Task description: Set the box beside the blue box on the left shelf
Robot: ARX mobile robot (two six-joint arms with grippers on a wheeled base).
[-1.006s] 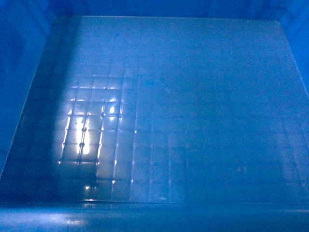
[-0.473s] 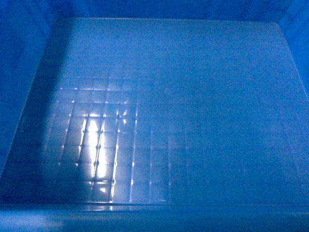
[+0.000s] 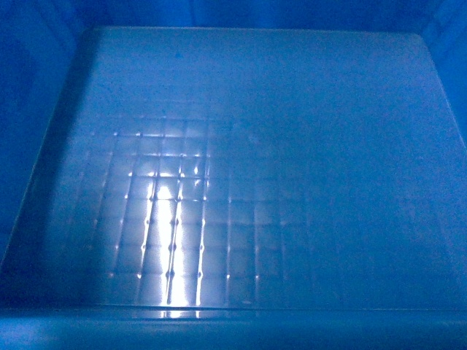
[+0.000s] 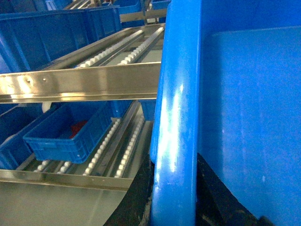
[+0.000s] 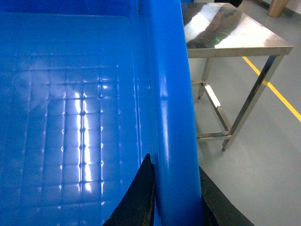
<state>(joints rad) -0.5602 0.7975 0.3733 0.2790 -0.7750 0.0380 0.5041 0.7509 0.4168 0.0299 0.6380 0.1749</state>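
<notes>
Visibly, two pincers, left pincer [image 4: 174,207] and right pincer [image 5: 175,202], clamp one box [image 3: 292,146].

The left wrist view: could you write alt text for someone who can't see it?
A bright-blue box fills the right half of the picture, its thick rim clamped between the dark fingers of the left gripper at the bottom edge. To the left stands the left shelf, a metal rack with white rollers, and a smaller blue box sits on its lower deck.
</notes>
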